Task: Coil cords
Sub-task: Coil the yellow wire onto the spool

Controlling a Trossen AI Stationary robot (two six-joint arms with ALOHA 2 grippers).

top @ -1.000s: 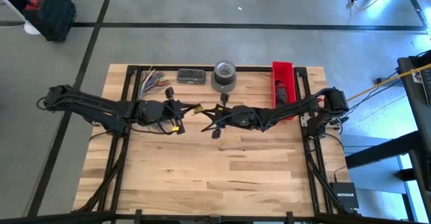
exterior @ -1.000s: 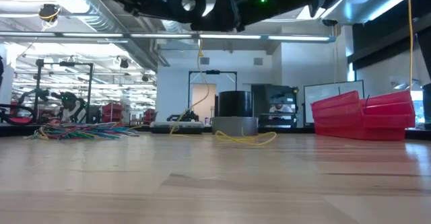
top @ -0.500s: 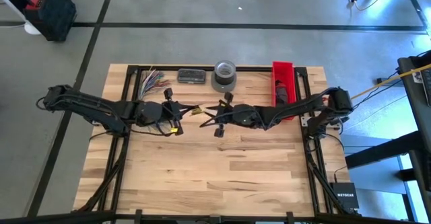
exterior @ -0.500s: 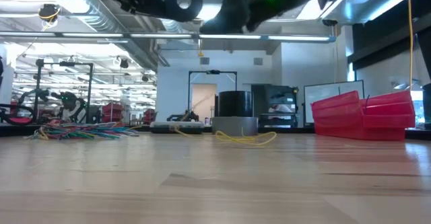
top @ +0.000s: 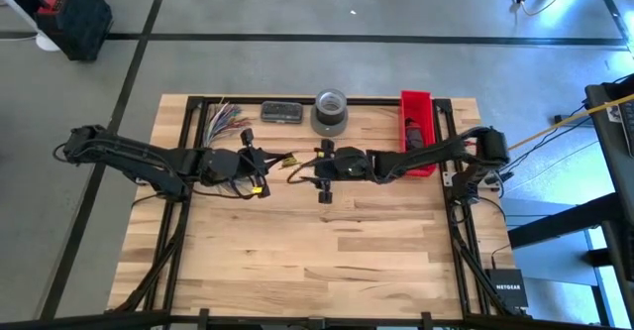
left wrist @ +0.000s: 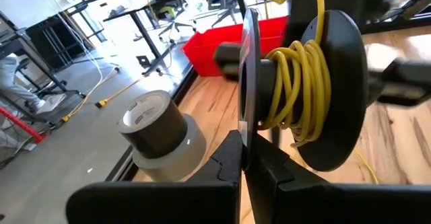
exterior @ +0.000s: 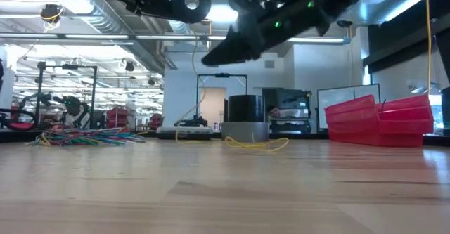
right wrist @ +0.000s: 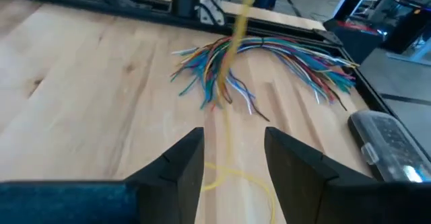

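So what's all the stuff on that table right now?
Loose wires: one bundle, multicoloured, far left corner.
Yellow cord: one, partly wound on a black spool, the rest trailing onto the table.
Tape rolls: two, black stacked on grey, far edge, middle.
Small case: one, dark, between the wires and the tape.
Bin: one, red, far right.
Table: one, light wood.
Left gripper: shut on the spool's disc, left of centre.
Right gripper: open, empty, near the middle, facing the spool.

Yellow cord (right wrist: 237, 42) blurred in right wrist view, spool's cord cut off by left wrist frame top, red bin (top: 416, 132) partly hidden under right arm.
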